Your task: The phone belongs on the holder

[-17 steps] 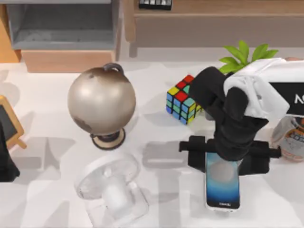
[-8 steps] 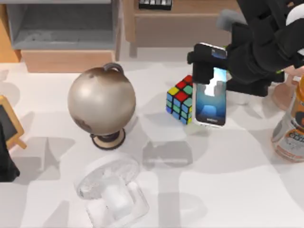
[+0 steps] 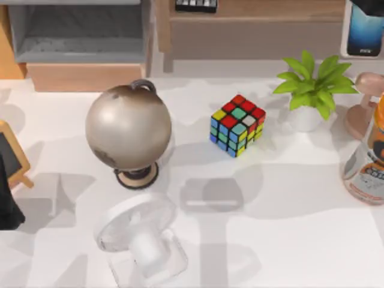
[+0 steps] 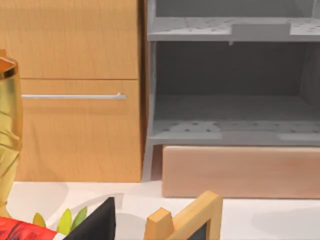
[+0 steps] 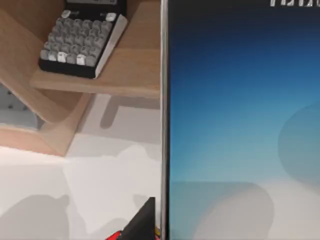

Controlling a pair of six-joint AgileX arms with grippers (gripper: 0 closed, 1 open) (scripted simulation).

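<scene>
While the phone hangs at the desk's far right, the right hand's grip not discernible, a level, squared descent onto the pinkish stand, judged the holder, is advised.

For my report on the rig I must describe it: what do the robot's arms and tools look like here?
Little shows, and all of it is plain black. The left arm is a dark bulk at the table's left edge. The right tool is a black piece above the phone. No cables or markings are visible.
</scene>
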